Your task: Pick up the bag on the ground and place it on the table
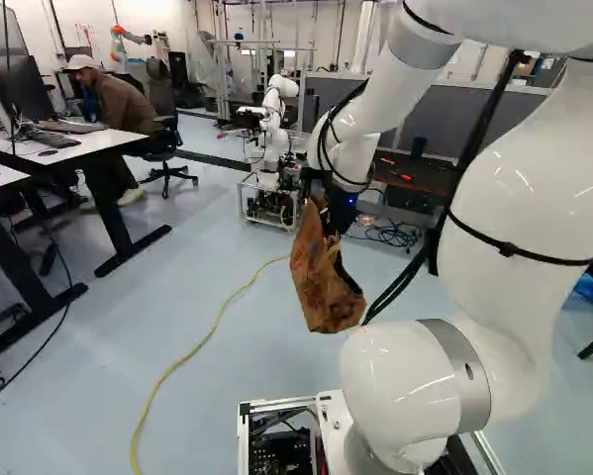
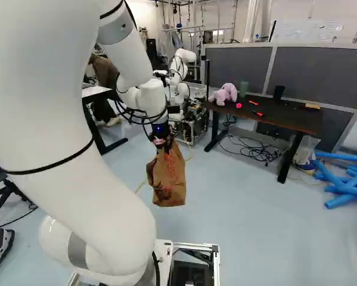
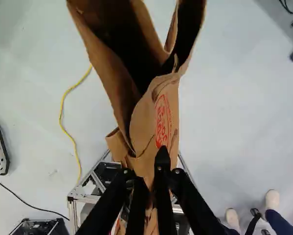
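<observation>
Currently, the pincer (image 2: 160,142) pinches the paper bag (image 2: 168,179). Carried too low, its dangling bottom could snag the tabletop (image 2: 285,119).

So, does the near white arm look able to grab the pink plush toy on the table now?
Probably not: its end effector grips the brown bag, and the toy sits on the table farther ahead, so setting the bag down and driving closer would likely come first.

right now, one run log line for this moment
end effector shut on brown paper bag | bag hanging above pale smooth floor | dark rectangular table ahead | placing not yet done
</observation>
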Tool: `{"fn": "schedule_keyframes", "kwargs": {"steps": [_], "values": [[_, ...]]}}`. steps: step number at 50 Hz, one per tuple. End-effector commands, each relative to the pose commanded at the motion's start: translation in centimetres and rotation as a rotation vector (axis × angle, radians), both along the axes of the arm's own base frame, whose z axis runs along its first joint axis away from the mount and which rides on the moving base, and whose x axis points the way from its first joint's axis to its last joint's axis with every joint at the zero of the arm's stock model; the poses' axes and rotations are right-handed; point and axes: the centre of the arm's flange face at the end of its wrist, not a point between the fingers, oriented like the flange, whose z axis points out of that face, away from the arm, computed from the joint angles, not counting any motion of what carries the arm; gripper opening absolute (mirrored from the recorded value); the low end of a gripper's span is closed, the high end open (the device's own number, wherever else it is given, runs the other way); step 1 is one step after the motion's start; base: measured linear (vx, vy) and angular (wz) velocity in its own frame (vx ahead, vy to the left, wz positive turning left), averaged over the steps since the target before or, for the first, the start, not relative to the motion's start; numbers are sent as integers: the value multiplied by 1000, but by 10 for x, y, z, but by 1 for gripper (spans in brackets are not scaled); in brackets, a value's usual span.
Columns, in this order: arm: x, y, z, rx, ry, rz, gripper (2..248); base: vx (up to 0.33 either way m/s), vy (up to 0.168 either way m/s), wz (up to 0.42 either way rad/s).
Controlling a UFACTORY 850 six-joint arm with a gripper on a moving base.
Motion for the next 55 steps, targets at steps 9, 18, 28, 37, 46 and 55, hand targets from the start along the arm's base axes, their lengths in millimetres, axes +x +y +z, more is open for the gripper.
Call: {"fn": "schedule_keyframes", "kwargs": {"steps": [9,18,28,37,46,55], "values": [[-2,-4,13,-5,23,2,21,0,0,0],[-4,-8,25,-4,46,-4,21,0,0,0],[-6,-12,40,-1,71,-12,21,0,0,0],[-8,-15,54,2,93,-20,21,0,0,0],[-10,-19,67,5,114,-27,21,0,0,0],[-12,-22,81,8,135,-35,21,0,0,0]]}}
